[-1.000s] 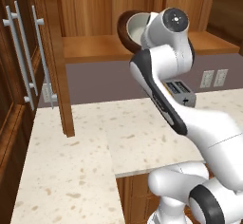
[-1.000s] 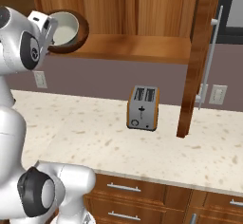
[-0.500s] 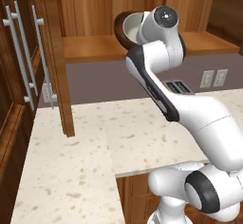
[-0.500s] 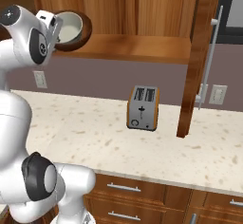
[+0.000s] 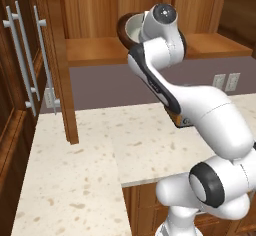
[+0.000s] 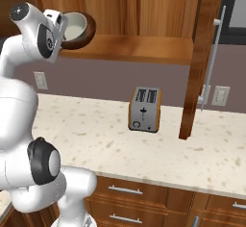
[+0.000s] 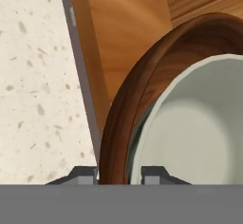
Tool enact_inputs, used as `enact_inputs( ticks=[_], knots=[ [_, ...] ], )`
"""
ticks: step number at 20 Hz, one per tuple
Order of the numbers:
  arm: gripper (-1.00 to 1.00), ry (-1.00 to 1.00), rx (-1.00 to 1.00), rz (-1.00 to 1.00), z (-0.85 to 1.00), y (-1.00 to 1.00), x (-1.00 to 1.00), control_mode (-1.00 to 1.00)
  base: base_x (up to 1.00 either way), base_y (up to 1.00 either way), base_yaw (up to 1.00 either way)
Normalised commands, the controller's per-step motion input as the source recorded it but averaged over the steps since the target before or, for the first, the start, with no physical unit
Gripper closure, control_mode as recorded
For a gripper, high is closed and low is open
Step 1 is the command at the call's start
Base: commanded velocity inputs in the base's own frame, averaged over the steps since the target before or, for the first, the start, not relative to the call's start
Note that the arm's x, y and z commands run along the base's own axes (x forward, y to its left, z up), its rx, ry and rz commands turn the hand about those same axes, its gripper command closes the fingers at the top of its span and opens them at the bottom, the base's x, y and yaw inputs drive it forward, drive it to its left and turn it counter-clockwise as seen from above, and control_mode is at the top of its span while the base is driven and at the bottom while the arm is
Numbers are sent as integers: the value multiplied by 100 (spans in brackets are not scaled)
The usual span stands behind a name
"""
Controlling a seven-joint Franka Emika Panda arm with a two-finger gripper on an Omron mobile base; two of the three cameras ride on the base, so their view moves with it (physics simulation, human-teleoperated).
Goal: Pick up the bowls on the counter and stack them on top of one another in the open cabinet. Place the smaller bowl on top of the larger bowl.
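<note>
The larger bowl (image 5: 123, 34) (image 6: 87, 32), dark brown wood, hangs tilted at the front of the open cabinet (image 5: 95, 50) (image 6: 144, 48), just above its shelf. The smaller bowl (image 5: 134, 28) (image 6: 74, 25), pale grey-green, is nested inside it. In the hand view my gripper (image 7: 119, 175) straddles both rims: one fingertip is outside the wooden bowl (image 7: 142, 90), the other inside the pale bowl (image 7: 199, 133). The jaws are shut on the two rims together. The counter (image 5: 75, 170) (image 6: 144, 149) lies below.
A silver and orange toaster (image 6: 144, 109) stands on the counter against the wall. An open door of the cabinet, seen edge-on, hangs above the counter. The dark tall cabinet with long silver handles (image 5: 25, 65) (image 6: 215, 62) stands beyond it. The shelf stretches bare beside the bowls.
My arm has stretched further toward the cabinet, carrying the nested bowls a little deeper over the shelf. The grip on the rims is unchanged.
</note>
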Motion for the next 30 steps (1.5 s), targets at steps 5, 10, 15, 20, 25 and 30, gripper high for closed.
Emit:
enact_inputs(
  ticks=[5, 10, 15, 20, 25, 30],
  knots=[
    [100, 3, -6, 2, 0, 0, 36, -100, 0, 0, 0],
    [100, 2, -5, 1, 0, 0, 35, -100, 0, 0, 0],
    [100, 1, -5, 1, 0, 0, 31, -100, 0, 0, 0],
    [100, 2, -4, 1, 0, 0, 29, -100, 0, 0, 0],
    [100, 4, 0, 1, 0, 0, 20, -100, 0, 0, 0],
    [100, 5, 0, 2, 0, 0, 20, -100, 0, 0, 0]
  ],
)
